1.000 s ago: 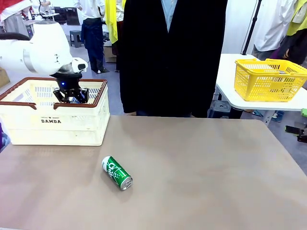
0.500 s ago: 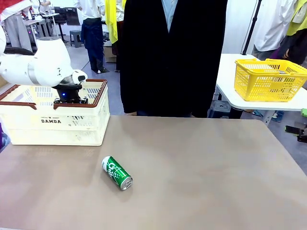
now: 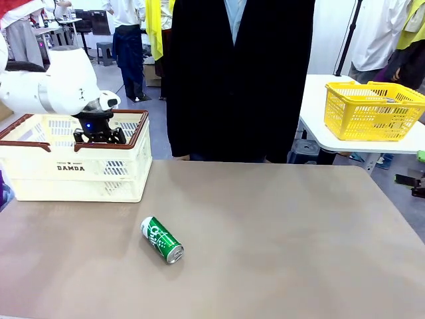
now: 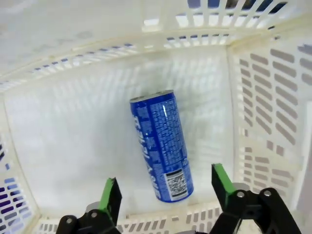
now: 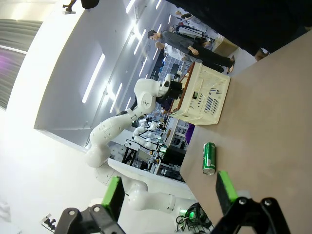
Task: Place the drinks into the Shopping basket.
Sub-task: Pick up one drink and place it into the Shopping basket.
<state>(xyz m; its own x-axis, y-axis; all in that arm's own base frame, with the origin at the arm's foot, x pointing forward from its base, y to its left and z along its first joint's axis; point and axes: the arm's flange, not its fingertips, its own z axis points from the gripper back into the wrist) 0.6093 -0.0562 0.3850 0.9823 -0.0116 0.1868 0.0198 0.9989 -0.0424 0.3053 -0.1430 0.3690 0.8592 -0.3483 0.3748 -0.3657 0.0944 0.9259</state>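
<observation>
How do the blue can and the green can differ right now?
The blue can lies inside the Shopping basket, on its floor; the green can lies on the table, outside it. The left gripper hangs open above the blue can; no gripper is near the green can. Both are slim cans on their sides.

cream-white slotted shopping basket (image 3: 80,169), brown rim, stands at the far left corner of the table (image 3: 299,232); blue can (image 4: 161,158) with white lettering lies on its side on the basket's floor; green can (image 3: 162,240) lies on its side left of the table's middle, toward the near edge
</observation>
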